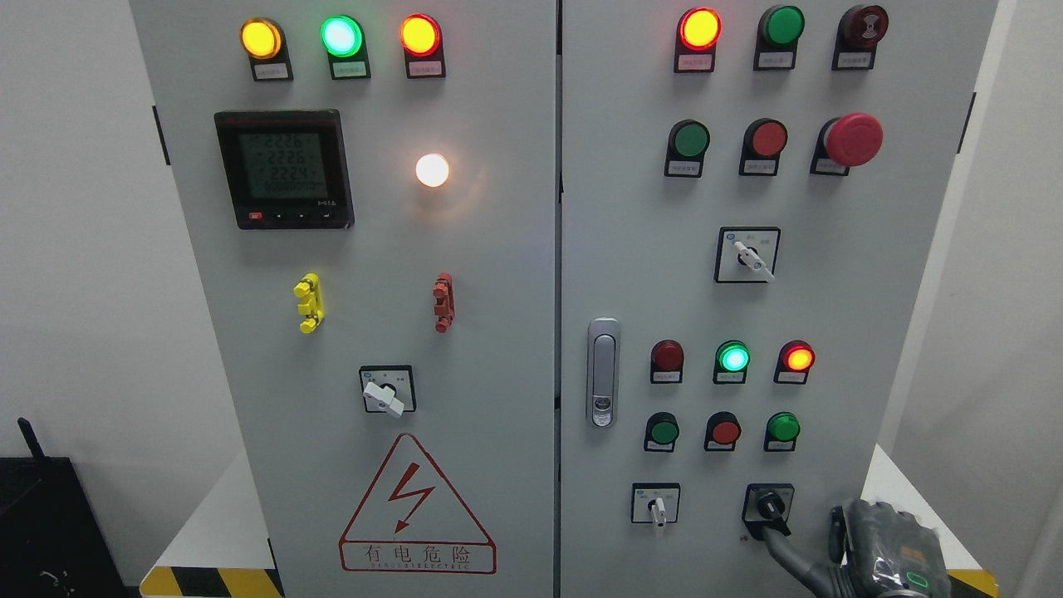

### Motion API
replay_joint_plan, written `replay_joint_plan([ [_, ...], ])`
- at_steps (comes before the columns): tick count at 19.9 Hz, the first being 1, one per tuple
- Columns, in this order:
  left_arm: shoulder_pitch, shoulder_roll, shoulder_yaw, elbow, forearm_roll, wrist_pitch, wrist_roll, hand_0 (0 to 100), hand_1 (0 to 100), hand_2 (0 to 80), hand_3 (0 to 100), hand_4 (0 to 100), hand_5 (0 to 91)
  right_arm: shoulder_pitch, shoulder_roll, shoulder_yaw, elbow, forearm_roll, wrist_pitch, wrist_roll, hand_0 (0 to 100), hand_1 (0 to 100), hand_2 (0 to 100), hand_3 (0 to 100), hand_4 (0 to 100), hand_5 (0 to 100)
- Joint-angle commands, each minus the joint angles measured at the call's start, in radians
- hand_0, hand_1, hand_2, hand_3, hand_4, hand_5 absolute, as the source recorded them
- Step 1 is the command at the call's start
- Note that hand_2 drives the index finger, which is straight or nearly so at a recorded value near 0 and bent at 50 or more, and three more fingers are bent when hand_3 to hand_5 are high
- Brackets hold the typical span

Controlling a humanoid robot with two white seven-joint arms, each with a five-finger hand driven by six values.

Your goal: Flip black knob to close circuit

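The black knob (771,505) sits on its black plate at the bottom right of the cabinet's right door, its handle pointing down and to the right. My right hand (818,548) comes in from the lower right corner in a grey glove. One dark finger (785,550) stretches up and left, its tip just under the knob's plate. Another finger (837,527) stands upright to the right of the knob. The hand holds nothing. Whether the fingertip touches the knob cannot be told.
A white selector switch (658,508) sits left of the black knob. Green and red push buttons (725,430) and lit indicator lamps (733,357) are above it. A door latch (603,371) sits near the door seam. The left door carries a meter (284,169) and another switch (385,394).
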Motion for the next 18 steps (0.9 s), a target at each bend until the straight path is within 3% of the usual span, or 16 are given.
replay_joint_plan([
  [1, 0.034, 0.0, 0.011, -0.034, 0.008, 0.0, 0.0, 0, 0, 0.0, 5, 3, 0.0, 0.004, -0.01, -0.007, -0.019, -0.011, 0.002, -0.002, 0, 15, 87, 100, 82, 92],
  [8, 0.034, -0.001, 0.011, -0.034, 0.008, 0.0, 0.0, 0, 0, 0.0, 5, 3, 0.0, 0.067, 0.046, 0.028, -0.064, 0.0, 0.0, -0.025, 0, 15, 87, 100, 82, 92],
  [18, 0.034, -0.001, 0.011, -0.034, 0.008, 0.0, 0.0, 0, 0, 0.0, 5, 3, 0.0, 0.11, 0.047, 0.054, -0.095, -0.011, 0.028, -0.035, 0, 15, 87, 100, 82, 92],
])
